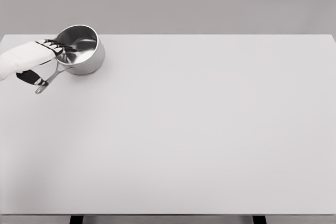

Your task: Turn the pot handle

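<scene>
A small shiny steel pot stands at the far left of the white table, near its back edge. Its long thin handle points toward the lower left. My left hand comes in from the left edge and lies over the pot's near-left rim and the root of the handle. The fingers reach across the rim, and the thumb hangs below beside the handle. Whether the hand grips the rim or handle is unclear. No right arm shows.
The table's back edge runs just behind the pot, and its left edge is close to the hand. Two dark table legs show under the front edge.
</scene>
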